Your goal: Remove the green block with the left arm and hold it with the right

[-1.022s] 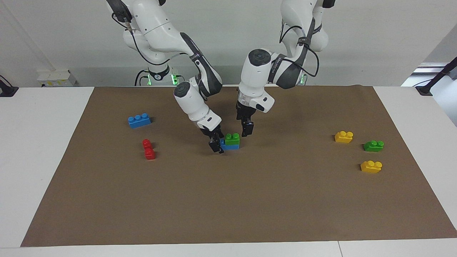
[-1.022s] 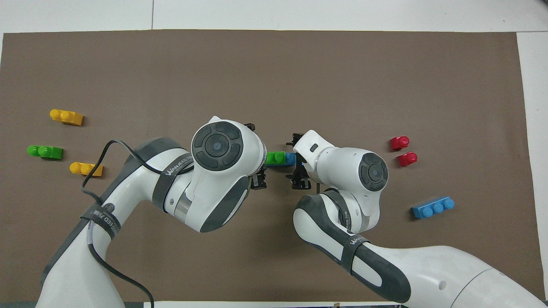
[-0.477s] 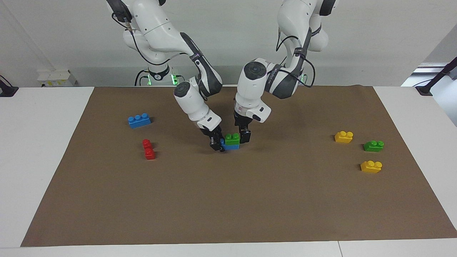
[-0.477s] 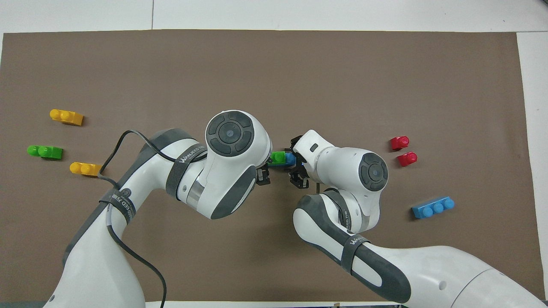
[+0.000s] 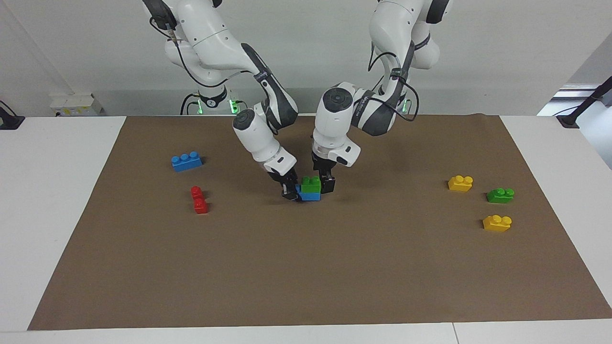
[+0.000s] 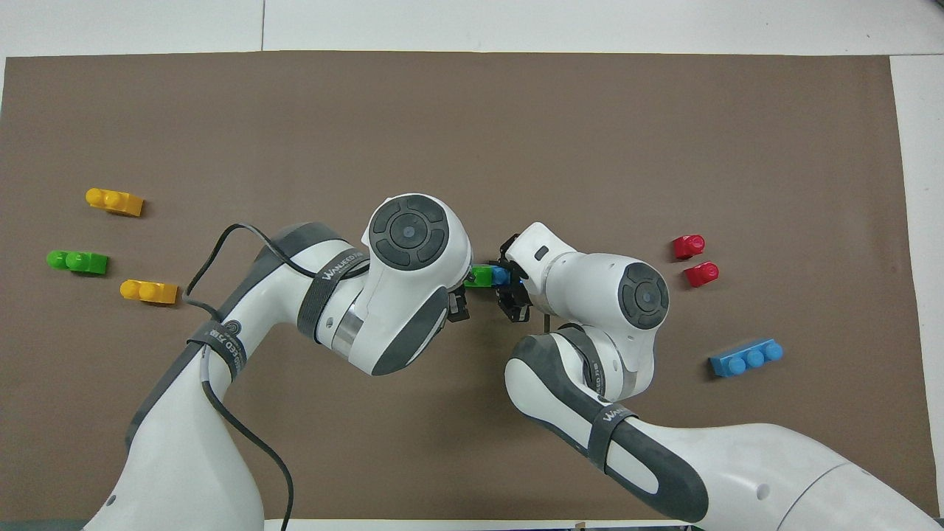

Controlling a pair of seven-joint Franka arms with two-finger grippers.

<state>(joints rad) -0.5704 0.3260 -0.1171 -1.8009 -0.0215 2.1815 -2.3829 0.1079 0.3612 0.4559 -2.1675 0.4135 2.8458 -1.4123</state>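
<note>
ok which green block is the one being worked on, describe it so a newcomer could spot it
Start at the middle of the brown mat, where both grippers meet. The green block sits stacked on a blue brick between them. The other green brick lies alone on the mat among the yellow bricks at the left arm's end.

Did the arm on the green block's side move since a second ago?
Yes. The left gripper has come down and slid toward the green block, which sits on the blue brick. Earlier it hung higher with a gap; now it is lower and nearer, but still open and above the block.
</note>
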